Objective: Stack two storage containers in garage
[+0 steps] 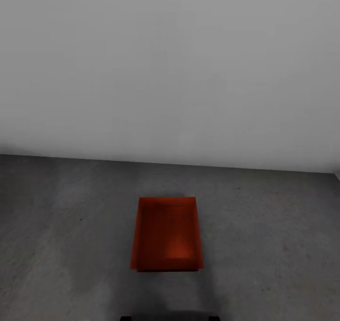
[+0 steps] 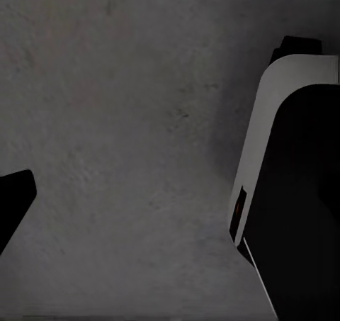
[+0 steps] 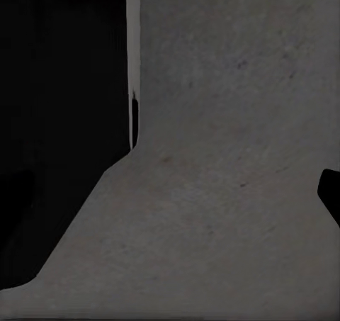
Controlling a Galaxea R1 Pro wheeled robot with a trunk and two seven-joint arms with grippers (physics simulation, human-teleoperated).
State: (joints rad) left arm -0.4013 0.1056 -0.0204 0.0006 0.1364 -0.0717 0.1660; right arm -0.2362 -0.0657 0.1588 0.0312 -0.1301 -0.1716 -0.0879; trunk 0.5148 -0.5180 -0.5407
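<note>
head view: orange-red storage container (image 1: 166, 233) sat on dark grey floor (image 1: 71, 245), open side up, near white wall (image 1: 170, 65). left wrist view: floor, robot's white-and-black body (image 2: 290, 193) beside; gripper opening unclear. right wrist view: floor, dark robot body (image 3: 57, 122); gripper opening unclear.

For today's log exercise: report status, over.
Both grippers: state unclear. One orange-red storage container upright on dark grey floor, near white wall. Whether stacked, unclear. No obstruction.
</note>
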